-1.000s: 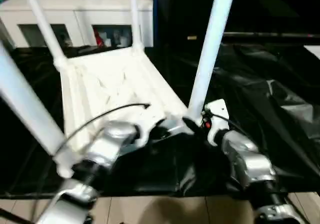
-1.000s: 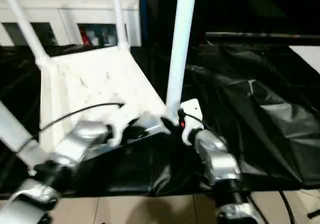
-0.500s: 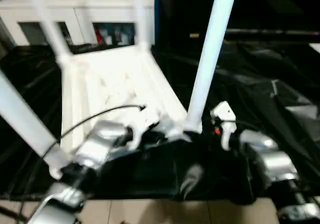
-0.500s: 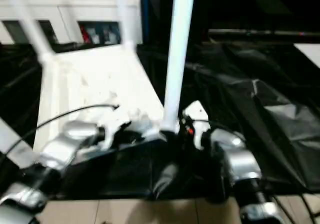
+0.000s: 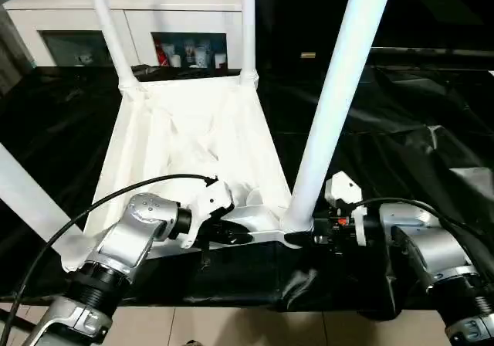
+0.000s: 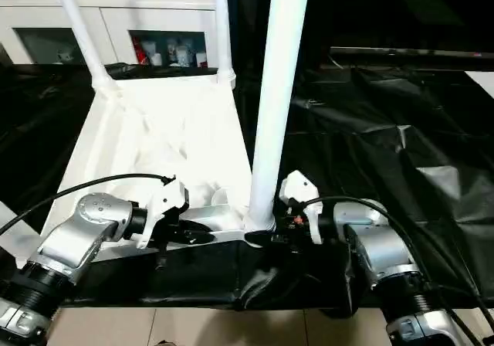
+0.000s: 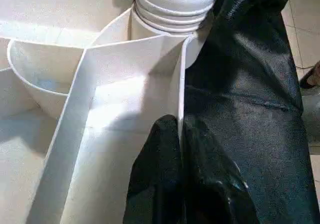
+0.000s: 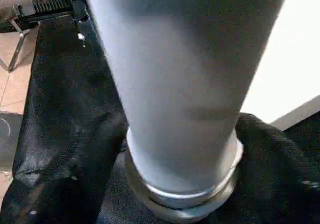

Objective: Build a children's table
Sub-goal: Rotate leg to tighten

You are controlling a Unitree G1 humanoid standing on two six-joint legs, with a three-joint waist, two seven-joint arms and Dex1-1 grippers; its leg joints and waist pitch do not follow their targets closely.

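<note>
The children's table lies upside down on the black cloth, its ribbed white tabletop (image 5: 193,130) facing up. Four white legs stand up from its corners: two far ones (image 5: 112,37) (image 5: 248,22), a near-left one (image 5: 27,199) and a near-right one (image 5: 340,91). My left gripper (image 5: 231,238) is shut on the tabletop's near rim. In the left wrist view its black fingers (image 7: 160,184) pinch that thin white wall (image 7: 182,84) just short of the leg's socket (image 7: 175,4). My right gripper (image 5: 309,238) sits level at the foot of the near-right leg (image 8: 185,84), right beside its collar.
The black-draped work table (image 5: 401,130) spreads wide and wrinkled to the right. A white glass-door cabinet (image 5: 185,14) stands behind it. The table's front edge runs just under my forearms, with floor tiles (image 5: 231,330) below. A black cable (image 5: 116,199) arcs over my left forearm.
The camera has shifted and steadied. My right forearm has drawn back to the right and turned to lie level at the leg's foot. The left gripper has kept its hold on the rim.
</note>
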